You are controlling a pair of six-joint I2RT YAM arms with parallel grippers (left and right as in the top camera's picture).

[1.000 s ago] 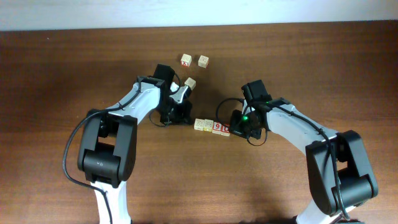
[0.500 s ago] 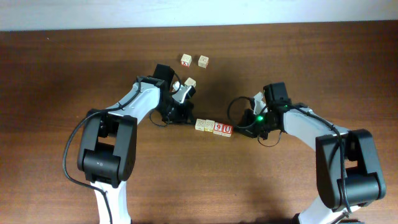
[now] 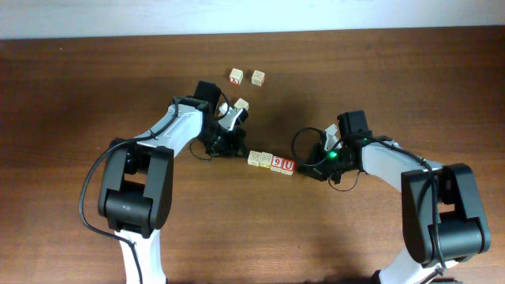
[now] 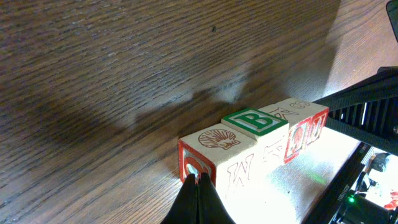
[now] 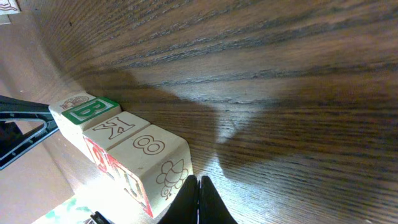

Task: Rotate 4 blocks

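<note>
The blocks [image 3: 271, 162], four touching in a row mid-worktop [image 3: 237, 237] and far from every edge, are being flanked by the left tool [image 4: 199, 190] and the right tool [image 5: 199, 193], each pressed together at one end. Open wood is being left toward the near edge.

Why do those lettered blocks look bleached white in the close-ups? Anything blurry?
Left wrist view: a strong light washes out the near side of the row of blocks, though its tops stay sharp, and a soft shadow falls on the table behind. Right wrist view: the same glare, tinged green, low on the row; wood grain crisp. Overhead view: even light, letters tiny.
</note>
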